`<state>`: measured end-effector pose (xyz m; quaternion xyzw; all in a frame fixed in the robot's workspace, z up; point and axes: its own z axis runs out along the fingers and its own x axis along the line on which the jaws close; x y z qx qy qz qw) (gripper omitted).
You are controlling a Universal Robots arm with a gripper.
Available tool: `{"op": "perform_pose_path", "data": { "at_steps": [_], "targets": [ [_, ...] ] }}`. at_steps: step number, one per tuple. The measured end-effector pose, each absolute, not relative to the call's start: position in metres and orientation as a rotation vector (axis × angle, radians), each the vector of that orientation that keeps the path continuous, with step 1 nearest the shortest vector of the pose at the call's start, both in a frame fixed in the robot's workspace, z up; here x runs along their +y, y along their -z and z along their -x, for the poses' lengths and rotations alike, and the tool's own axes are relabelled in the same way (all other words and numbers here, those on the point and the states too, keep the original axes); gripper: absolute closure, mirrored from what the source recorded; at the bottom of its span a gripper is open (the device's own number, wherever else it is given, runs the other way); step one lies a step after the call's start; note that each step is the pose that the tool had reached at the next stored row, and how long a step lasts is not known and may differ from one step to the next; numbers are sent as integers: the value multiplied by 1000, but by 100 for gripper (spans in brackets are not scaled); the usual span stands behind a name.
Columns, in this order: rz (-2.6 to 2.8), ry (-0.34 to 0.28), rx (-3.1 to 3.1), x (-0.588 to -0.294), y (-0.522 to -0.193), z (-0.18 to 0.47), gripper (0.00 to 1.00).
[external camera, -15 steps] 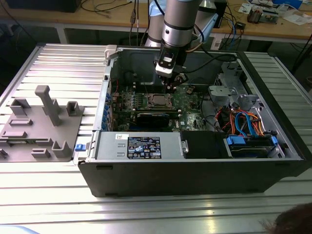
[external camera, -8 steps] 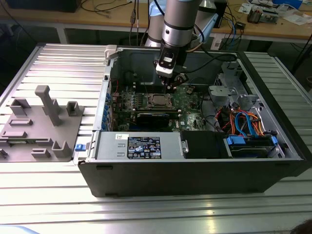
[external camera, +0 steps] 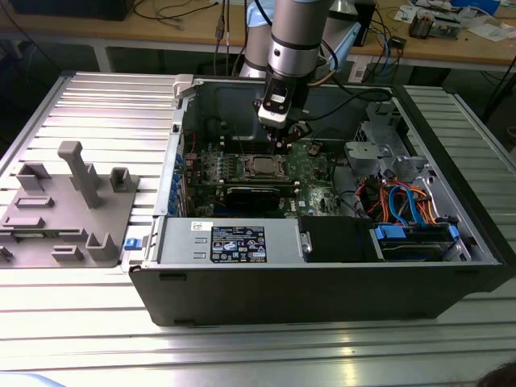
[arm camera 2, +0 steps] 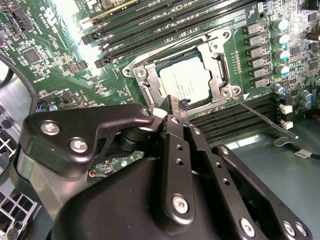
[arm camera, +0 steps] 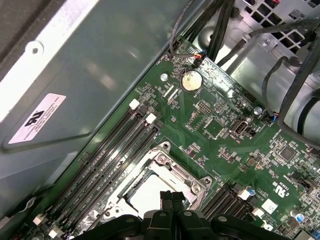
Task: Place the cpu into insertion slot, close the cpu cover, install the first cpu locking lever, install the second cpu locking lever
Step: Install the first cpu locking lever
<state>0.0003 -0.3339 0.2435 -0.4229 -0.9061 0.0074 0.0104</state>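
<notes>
Cpu (arm camera 2: 187,80) lies framed under the lowered cover (arm camera 2: 218,64), just beyond the tips of the claw (arm camera 2: 176,104); it is clenched, its 2 fingers (arm camera: 166,198) pressed together on nothing, by the cover's near edge; 1 thin lever (arm camera 2: 262,116) sticks out alongside

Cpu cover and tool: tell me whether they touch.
Cannot tell: in the second wrist view the tool overlaps the cpu cover edge, hiding any gap.

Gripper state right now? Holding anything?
Gripper: closed, nothing visibly held, tips at the edge of the cpu cover.
</notes>
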Motion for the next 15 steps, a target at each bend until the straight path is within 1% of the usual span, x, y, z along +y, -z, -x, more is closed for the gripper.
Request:
{"op": "perform_pose_path", "data": {
  "at_steps": [15],
  "targets": [
    [1292, -24, -2841, -334, -244, -1, 89]
  ]
}}
